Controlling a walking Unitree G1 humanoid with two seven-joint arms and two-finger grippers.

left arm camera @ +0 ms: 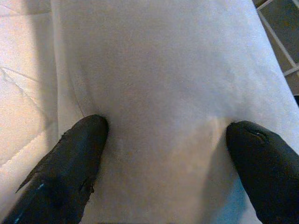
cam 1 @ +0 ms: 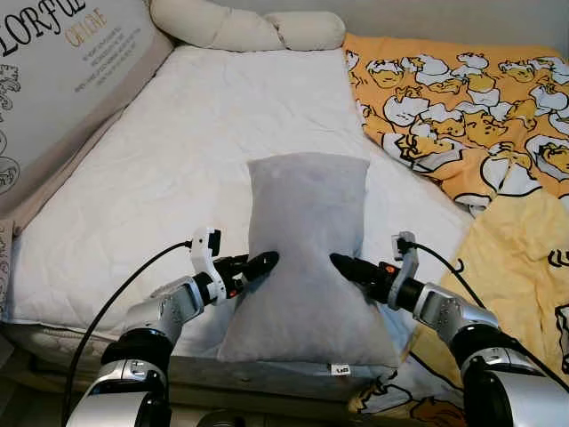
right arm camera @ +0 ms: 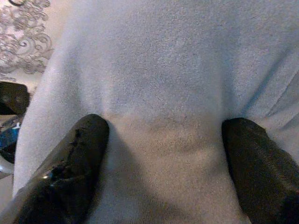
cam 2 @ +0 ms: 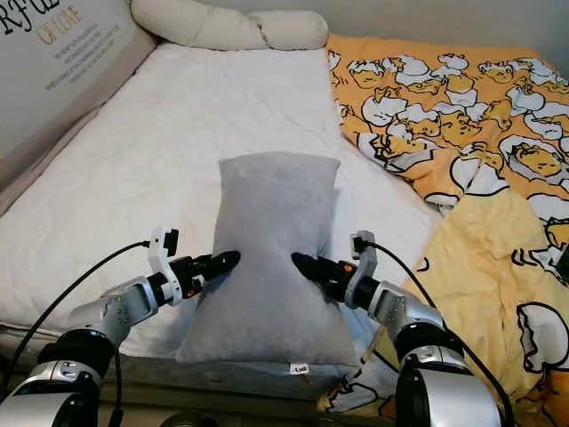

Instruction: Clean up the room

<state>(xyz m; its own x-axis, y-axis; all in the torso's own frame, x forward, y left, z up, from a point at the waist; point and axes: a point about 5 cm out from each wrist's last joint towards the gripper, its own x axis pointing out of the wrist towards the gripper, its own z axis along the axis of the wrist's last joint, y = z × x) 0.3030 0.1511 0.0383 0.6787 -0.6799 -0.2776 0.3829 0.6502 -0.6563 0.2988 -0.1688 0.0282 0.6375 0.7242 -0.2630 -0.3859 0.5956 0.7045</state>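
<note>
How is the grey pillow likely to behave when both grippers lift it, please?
Probably soft: the pillow dimples where the left gripper and right gripper press in. It looks light for its bulk, and its unsupported ends may sag.

This is a bedroom in a home. A bed with a white quilted mattress cover (cam 1: 178, 160) takes up most of the scene. At the head of that bed lies a long cream bolster cushion (cam 1: 240, 27). Along the bed's left side leans a large grey printed cushion with black and orange lettering (cam 1: 62, 62). Over the bed's right side spreads a rumpled orange and yellow duvet printed with cartoon eggs (cam 1: 480, 116). A plain grey rectangular pillow (cam 1: 307, 249) lies at the bed's near edge.
</note>
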